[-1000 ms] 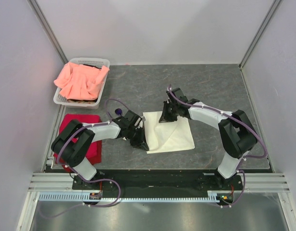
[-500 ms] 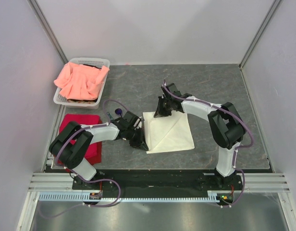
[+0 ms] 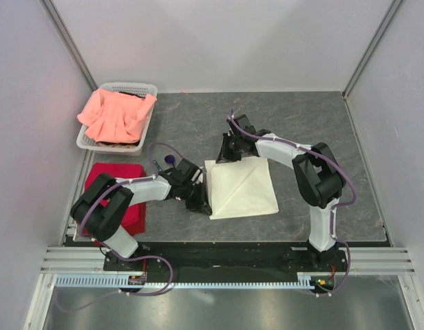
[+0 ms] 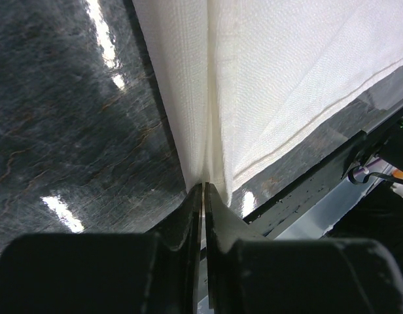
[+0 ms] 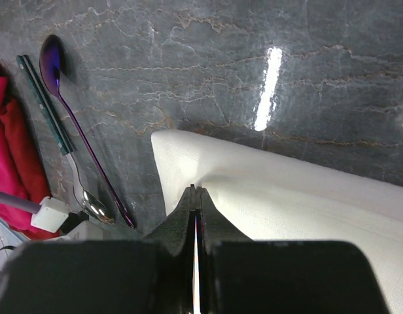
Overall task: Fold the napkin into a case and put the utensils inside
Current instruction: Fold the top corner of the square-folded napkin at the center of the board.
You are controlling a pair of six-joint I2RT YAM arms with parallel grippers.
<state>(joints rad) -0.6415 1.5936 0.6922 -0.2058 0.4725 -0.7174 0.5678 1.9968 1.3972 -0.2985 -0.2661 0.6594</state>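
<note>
The cream-white napkin (image 3: 244,188) lies flat mid-table, folded, with a diagonal crease. My left gripper (image 3: 202,203) sits at its near-left corner. In the left wrist view the left gripper (image 4: 203,187) is shut on a pinched ridge of the napkin (image 4: 273,78). My right gripper (image 3: 223,155) is at the far-left corner, and the right wrist view shows this right gripper (image 5: 195,190) shut on the napkin (image 5: 286,196) edge. The utensils (image 3: 164,162) lie left of the napkin: a purple spoon (image 5: 55,56) and a dark-handled piece with a silver bowl (image 5: 95,205).
A red cloth (image 3: 122,187) lies at the left under my left arm. A white basket (image 3: 149,89) holding a salmon-pink cloth (image 3: 115,113) stands at the back left. White walls close in the dark stone table (image 3: 301,124).
My right gripper moved left and away from me, drawing the napkin's upper layer toward the far-left corner, where the cloth now lies flatter. The left gripper kept its hold in place.
</note>
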